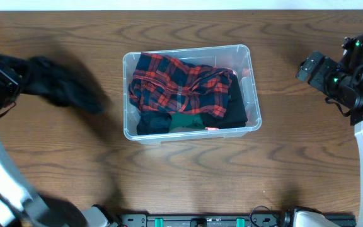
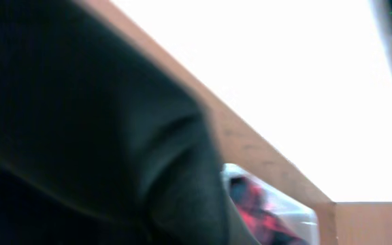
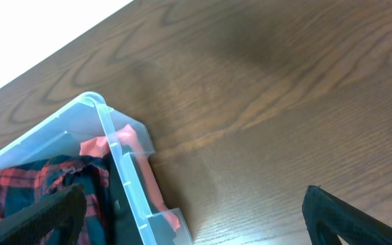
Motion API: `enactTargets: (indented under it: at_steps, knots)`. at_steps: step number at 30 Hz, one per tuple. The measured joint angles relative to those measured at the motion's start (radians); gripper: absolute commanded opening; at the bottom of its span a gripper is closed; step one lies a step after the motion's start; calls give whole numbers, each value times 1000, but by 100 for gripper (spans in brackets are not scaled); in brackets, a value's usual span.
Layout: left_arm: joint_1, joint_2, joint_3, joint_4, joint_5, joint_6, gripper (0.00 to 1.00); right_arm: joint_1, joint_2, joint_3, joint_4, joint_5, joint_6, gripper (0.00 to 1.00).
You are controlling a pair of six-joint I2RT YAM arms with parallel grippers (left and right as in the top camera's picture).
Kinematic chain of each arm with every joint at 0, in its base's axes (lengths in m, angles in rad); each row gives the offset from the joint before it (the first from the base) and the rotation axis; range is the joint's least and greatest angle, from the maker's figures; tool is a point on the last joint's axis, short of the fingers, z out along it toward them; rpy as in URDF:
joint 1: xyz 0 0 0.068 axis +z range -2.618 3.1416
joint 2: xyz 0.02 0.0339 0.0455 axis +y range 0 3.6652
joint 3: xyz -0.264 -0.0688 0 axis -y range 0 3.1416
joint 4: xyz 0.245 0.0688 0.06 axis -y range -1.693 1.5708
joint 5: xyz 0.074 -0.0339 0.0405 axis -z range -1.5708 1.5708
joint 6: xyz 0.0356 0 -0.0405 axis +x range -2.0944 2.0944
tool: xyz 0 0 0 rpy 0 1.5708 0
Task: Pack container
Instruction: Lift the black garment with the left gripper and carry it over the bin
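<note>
The clear plastic container [image 1: 129, 63] stands mid-table. It holds a red plaid shirt [image 1: 175, 79], a black garment [image 1: 235, 104] and a green one [image 1: 188, 120]. My left gripper [image 1: 5, 72] is at the far left, shut on a black garment [image 1: 62, 88] that hangs blurred above the table. In the left wrist view this black garment [image 2: 80, 136] covers the jaws, and the container [image 2: 298, 214] shows behind it. My right gripper [image 1: 311, 66] is open and empty to the right of the container. In the right wrist view its fingers [image 3: 196, 224] straddle bare table beside the container's corner [image 3: 114, 146].
The wooden table [image 1: 295, 157] runs to a far edge at the top of the overhead view. A black rail with connectors [image 1: 232, 221] lies along the front edge. Something orange-red [image 3: 128, 143] sits inside the container's right end.
</note>
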Motion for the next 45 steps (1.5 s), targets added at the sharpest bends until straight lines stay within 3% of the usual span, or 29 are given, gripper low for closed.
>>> enactTargets:
  at_steps: [5, 11, 19, 24, 34, 45]
  knots:
    - [-56, -255, 0, 3, 92, -58, 6, 0, 0, 0, 0, 0, 0, 99]
    - [-358, -401, 0, 45, 136, -134, 6, 0, 0, 0, 0, 0, 0, 99]
    - [-865, -379, 0, 203, -92, -198, 6, 0, 0, 0, 0, 0, 0, 99]
    - [-1101, -222, 0, 360, -268, -195, 6, 0, 0, 0, 0, 0, 0, 99]
    - [-1173, 114, -5, 631, -373, -159, 6, 0, 0, 0, 0, 0, 0, 99]
    - [-1203, 125, -6, 474, -370, -161, 6, 0, 0, 0, 0, 0, 0, 99]
